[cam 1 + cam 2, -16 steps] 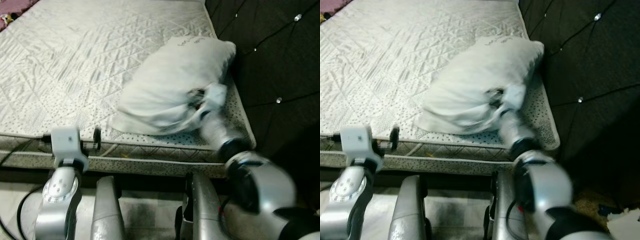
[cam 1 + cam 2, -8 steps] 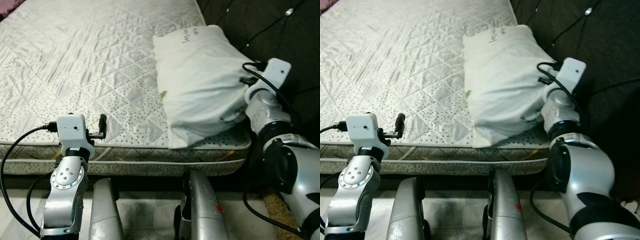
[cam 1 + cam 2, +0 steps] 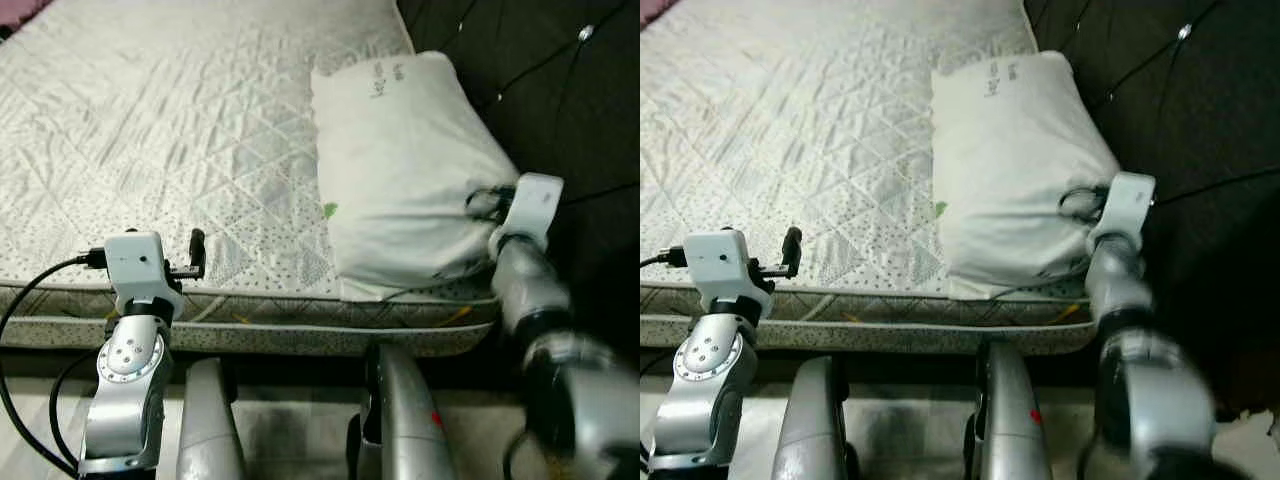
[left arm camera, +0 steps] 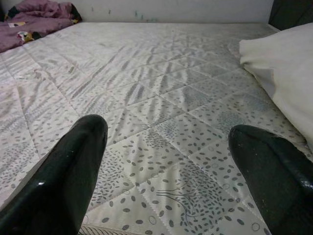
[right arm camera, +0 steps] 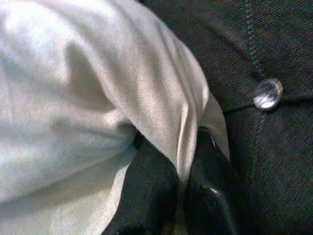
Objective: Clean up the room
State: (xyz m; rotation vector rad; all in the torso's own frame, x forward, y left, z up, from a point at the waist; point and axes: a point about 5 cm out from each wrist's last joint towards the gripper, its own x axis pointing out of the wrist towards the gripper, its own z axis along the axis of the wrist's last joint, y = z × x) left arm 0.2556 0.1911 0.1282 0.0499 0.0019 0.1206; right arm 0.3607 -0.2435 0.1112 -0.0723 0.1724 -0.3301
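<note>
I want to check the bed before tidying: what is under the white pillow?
The pillow lies on the quilted mattress, beside the dark headboard. The right gripper pinches its edge. Anything beneath the pillow is covered.

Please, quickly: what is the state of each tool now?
Left tool: open, holding nothing, over the mattress edge.
Right tool: closed on a fold of the pillow.

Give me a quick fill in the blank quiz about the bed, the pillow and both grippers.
1. The right gripper is pinching a fold of the white ____.
2. The pillow lies on the mattress next to the dark tufted ____.
3. The left gripper hovers over the mattress with its fingers ____.

Missing words: pillow; headboard; open
</note>
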